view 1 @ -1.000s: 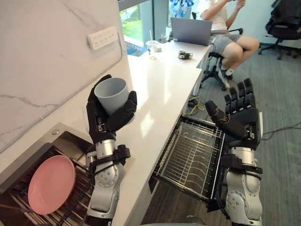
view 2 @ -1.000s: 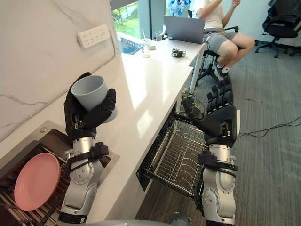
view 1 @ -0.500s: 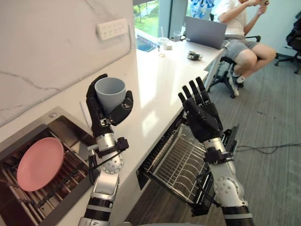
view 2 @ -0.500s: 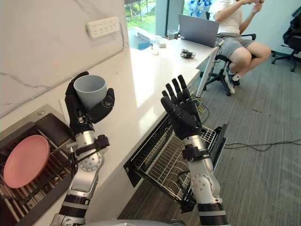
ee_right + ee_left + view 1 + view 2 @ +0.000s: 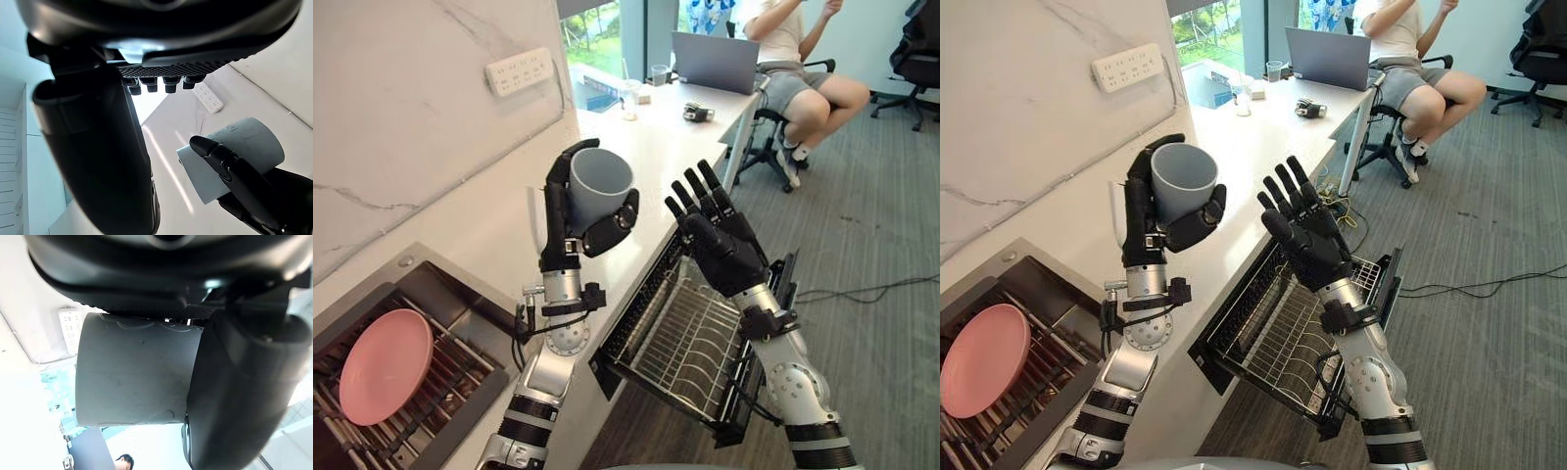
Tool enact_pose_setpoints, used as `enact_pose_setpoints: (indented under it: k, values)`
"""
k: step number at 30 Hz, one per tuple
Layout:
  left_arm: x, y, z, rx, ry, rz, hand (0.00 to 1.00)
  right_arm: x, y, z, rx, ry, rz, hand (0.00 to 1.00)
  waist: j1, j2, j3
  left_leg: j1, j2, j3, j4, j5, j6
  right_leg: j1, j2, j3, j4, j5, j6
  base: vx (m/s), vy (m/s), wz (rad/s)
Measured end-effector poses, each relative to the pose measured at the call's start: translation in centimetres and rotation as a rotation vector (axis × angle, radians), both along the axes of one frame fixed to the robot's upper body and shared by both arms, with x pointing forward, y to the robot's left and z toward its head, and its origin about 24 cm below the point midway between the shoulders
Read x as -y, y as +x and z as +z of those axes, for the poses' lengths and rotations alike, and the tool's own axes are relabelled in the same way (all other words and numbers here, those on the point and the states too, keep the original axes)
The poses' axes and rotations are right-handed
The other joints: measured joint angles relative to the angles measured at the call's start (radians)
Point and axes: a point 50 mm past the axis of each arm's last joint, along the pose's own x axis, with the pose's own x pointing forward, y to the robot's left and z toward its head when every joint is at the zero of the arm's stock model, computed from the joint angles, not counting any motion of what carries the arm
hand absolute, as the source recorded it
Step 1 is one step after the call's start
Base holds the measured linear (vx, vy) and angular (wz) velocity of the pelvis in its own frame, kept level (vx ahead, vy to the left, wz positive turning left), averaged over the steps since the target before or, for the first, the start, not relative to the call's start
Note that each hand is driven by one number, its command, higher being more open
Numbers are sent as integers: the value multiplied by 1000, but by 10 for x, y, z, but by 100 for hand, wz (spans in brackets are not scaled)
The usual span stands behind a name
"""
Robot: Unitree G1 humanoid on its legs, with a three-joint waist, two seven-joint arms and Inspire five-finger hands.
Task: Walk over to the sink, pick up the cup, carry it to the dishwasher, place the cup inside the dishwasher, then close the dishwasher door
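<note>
Room: white worktop (image 5: 646, 147) running to 12 o'clock under a marble wall; sink (image 5: 450, 284) at 8 o'clock with a pink plate (image 5: 385, 365) inside; person (image 5: 793, 59) seated by a laptop (image 5: 715, 61) at 1 o'clock.
Cup (image 5: 597, 186): grey, lifted clear of the worktop at mid-scene, mouth up and tipped a little toward the camera, above the worktop's front edge.
Left hand (image 5: 570, 220): fingers and thumb wrapped round the cup's wall; in the left wrist view, thumb pressed across its side.
Right hand (image 5: 720, 245): raised just beside the cup at its 3 o'clock, fingers straight and spread, nothing held.
Rack (image 5: 690, 338): pulled out of the dishwasher at 5 o'clock, below the right hand.
Change: since half a second ago, cup carried toward 3 o'clock, away from the sink side and nearer the right hand; same grasp. A second ago, right hand further toward 3 o'clock.
Meaning: pick-up done, carry under way; likely next, handed over to the right hand. Placing and closing still to do.
</note>
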Motion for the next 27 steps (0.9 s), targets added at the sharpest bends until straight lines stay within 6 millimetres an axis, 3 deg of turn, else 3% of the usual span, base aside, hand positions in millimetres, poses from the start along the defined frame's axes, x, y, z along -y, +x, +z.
enact_pose_setpoints:
  k: [5, 15, 27]
  values:
    - [14, -2, -4, -25, 65, -94, 0, -3, 2, 0, 6, -124, -70, 100, -1, 0, 0, 1, -11, 3, -12, 7, 10, -1, -7, -6, -14, 21, 3, -57, 27, -2]
    - [36, -6, -7, -59, 159, -249, 0, -14, 12, 18, 67, -188, -66, 100, -1, 2, -2, -17, -29, 4, -19, 28, 26, -18, -21, -7, -26, 56, 4, -71, 22, -1]
    - [41, -4, -6, -75, 189, -266, 0, -13, 19, 19, 54, -364, -52, 100, 0, 1, -27, -29, -51, -10, -55, 63, 40, -35, -32, -23, -26, 72, 5, -42, 8, 5]
